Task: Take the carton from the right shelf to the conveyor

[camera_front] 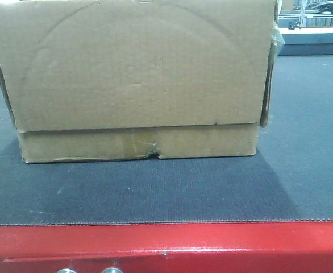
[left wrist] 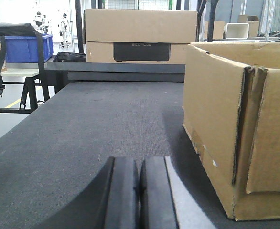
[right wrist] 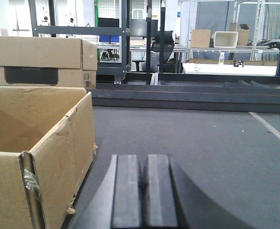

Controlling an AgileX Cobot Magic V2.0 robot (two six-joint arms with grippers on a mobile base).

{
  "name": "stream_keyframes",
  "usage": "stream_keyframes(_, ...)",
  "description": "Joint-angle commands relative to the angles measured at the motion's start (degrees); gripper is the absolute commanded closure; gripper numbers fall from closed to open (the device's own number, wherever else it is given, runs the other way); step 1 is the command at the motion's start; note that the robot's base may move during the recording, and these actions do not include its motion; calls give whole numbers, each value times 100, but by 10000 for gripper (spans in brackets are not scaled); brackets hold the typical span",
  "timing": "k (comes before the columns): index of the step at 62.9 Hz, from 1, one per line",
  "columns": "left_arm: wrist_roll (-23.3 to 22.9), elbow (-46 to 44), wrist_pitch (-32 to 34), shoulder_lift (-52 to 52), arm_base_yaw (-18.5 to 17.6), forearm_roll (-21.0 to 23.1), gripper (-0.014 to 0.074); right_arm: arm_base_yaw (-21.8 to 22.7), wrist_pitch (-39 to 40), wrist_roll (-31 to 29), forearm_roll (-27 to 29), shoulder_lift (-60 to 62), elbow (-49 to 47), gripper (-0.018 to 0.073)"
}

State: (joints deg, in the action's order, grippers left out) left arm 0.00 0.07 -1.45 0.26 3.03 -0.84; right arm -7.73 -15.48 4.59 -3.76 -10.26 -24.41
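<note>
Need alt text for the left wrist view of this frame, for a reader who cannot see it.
An open-topped brown carton sits on the dark grey conveyor belt at right, its top flaps folded down over its outer sides. The left gripper, shut and empty, points along the belt beside it without touching. Beyond the belt stand another cardboard box and a blue bin.
</note>
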Motion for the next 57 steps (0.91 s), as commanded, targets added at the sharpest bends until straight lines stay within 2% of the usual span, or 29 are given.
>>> stream_keyframes(1, 52, -7, 114, -26, -38, 24, 592, 33, 138, -17, -76, 28, -4, 634)
stream_keyframes(28, 52, -7, 114, -26, -38, 24, 592, 58, 214, -17, -86, 28, -4, 634)
stream_keyframes(31, 52, -7, 114, -26, -38, 24, 592, 69, 174, -35, -6, 28, 19, 634)
stream_keyframes(40, 52, -7, 114, -26, -38, 24, 592, 186, 258, -868, 722, 28, 278, 634)
stream_keyframes(49, 52, -7, 114, -26, -38, 24, 592, 474, 617, -878, 1024, 63, 793, 634)
stream_keyframes(57, 52, -7, 114, -26, -38, 24, 592, 688, 984, -878, 1051, 325, 1355, 634)
